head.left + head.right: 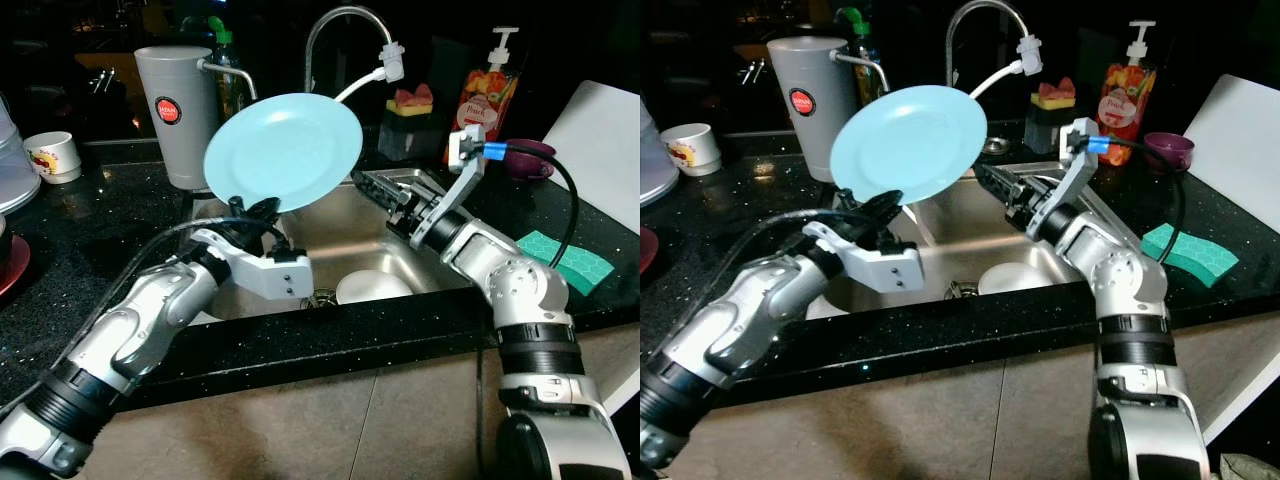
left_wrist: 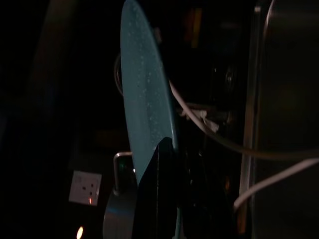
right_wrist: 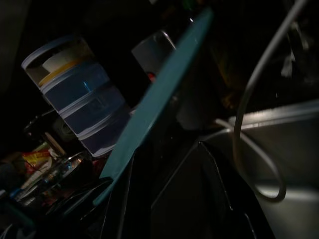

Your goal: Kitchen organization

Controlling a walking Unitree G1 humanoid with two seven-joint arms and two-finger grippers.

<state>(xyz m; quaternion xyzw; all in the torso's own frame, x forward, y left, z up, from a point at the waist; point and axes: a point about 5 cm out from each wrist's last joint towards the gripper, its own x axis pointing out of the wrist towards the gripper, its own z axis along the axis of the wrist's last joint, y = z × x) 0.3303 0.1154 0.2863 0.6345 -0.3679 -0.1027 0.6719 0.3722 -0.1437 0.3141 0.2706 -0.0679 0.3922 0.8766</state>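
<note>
A round pale-blue plate [image 1: 284, 152] is held tilted above the stainless steel sink [image 1: 345, 232], pinched at its lower rim by the left gripper [image 1: 253, 211], whose black fingers are closed on the edge. In the left wrist view the plate [image 2: 145, 114] is seen edge-on with a black finger [image 2: 158, 199] laid against it. The right gripper [image 1: 372, 184] is reached over the sink just beside the plate's right edge; its fingers are parted. A white bowl [image 1: 372, 288] is seen in the basin below. The curved chrome tap [image 1: 335, 35] with a white hose nozzle [image 1: 392, 62] stands behind the plate. A tall grey cup with a red label [image 1: 177, 114] is placed on the black speckled counter [image 1: 100, 210] just left of the plate. A red soap pump bottle [image 1: 488, 92], a purple bowl [image 1: 528, 158], a teal sponge [image 1: 563, 260] and a white board [image 1: 600, 135] are found on the right side. A small white printed cup [image 1: 51, 155] sits far left. Stacked clear containers [image 3: 79, 94] are made out dimly in the right wrist view.
</note>
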